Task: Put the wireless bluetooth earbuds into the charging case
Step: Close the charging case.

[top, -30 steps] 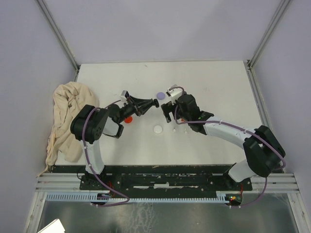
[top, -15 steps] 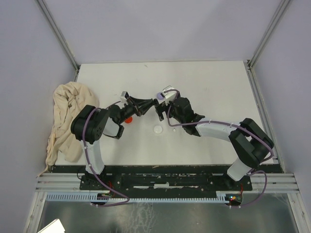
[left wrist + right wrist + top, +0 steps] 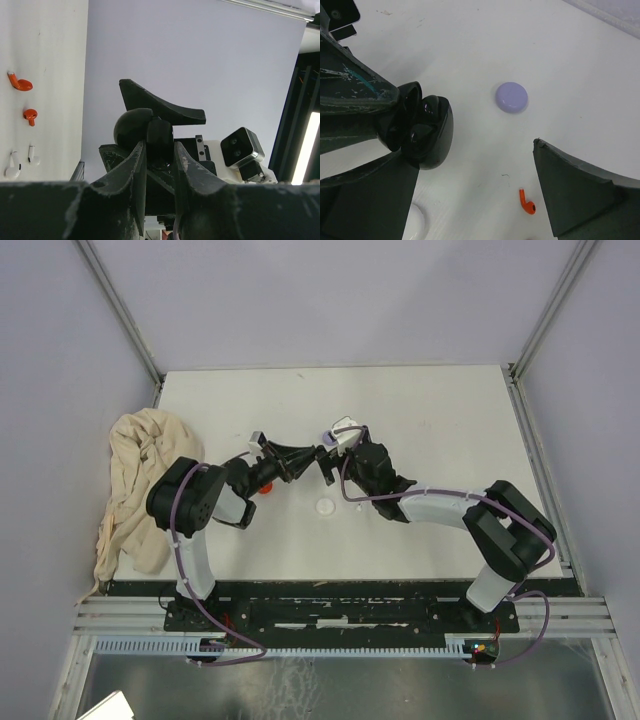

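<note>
A black charging case (image 3: 427, 132) hangs above the table with my left gripper (image 3: 159, 145) shut on it; its lid stands open, with glossy dark shapes inside. My right gripper (image 3: 475, 155) is open, one finger just below the case, nothing between the jaws. In the top view both grippers meet at mid-table, left gripper (image 3: 316, 453) against right gripper (image 3: 333, 467). A red earbud (image 3: 526, 201) lies on the table between the right fingers. The left wrist view shows two red earbuds (image 3: 20, 83) and two white earbuds (image 3: 12, 167) on the table.
A lilac round case (image 3: 511, 96) lies beyond the right gripper. A white round case (image 3: 325, 507) sits in front of the grippers, a red one (image 3: 265, 484) under the left arm. A beige cloth (image 3: 140, 490) is heaped at the table's left edge.
The right arm has swung left, bringing its open gripper up against the black case. The left gripper has kept its hold and barely moved. The lilac case is now partly covered in the top view.
</note>
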You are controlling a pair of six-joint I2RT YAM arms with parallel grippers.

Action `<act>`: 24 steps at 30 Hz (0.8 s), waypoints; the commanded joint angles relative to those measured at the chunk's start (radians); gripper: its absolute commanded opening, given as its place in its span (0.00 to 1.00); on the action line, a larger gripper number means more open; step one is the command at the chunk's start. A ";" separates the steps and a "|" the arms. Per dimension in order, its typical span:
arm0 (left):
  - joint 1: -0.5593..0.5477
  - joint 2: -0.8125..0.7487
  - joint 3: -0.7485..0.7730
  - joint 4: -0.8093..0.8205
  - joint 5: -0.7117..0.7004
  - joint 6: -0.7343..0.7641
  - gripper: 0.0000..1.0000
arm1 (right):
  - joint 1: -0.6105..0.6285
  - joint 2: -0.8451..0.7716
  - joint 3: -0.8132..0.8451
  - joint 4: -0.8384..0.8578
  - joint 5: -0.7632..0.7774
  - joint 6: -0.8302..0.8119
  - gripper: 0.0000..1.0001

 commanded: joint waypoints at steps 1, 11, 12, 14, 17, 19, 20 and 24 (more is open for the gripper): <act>-0.006 -0.044 -0.012 0.199 0.012 -0.025 0.03 | -0.003 -0.017 -0.015 0.133 0.111 -0.049 1.00; -0.005 -0.032 -0.012 0.199 0.013 -0.024 0.03 | -0.004 -0.085 -0.086 0.164 0.227 -0.102 1.00; -0.004 -0.030 -0.010 0.200 0.013 -0.023 0.03 | -0.005 -0.099 -0.098 0.162 0.235 -0.103 0.99; -0.003 -0.020 0.000 0.198 0.017 -0.017 0.03 | -0.006 -0.130 -0.107 0.094 0.245 -0.079 1.00; 0.009 0.025 0.045 0.148 0.039 0.030 0.03 | -0.022 -0.154 -0.063 -0.101 0.278 0.049 1.00; 0.023 0.054 0.088 0.072 0.053 0.090 0.03 | -0.039 -0.148 0.004 -0.262 0.236 0.077 1.00; 0.029 0.065 0.108 0.032 0.055 0.119 0.03 | -0.046 -0.145 0.037 -0.322 0.234 0.093 1.00; 0.049 0.071 0.199 -0.253 0.047 0.333 0.03 | -0.052 -0.155 0.081 -0.424 0.231 0.122 0.99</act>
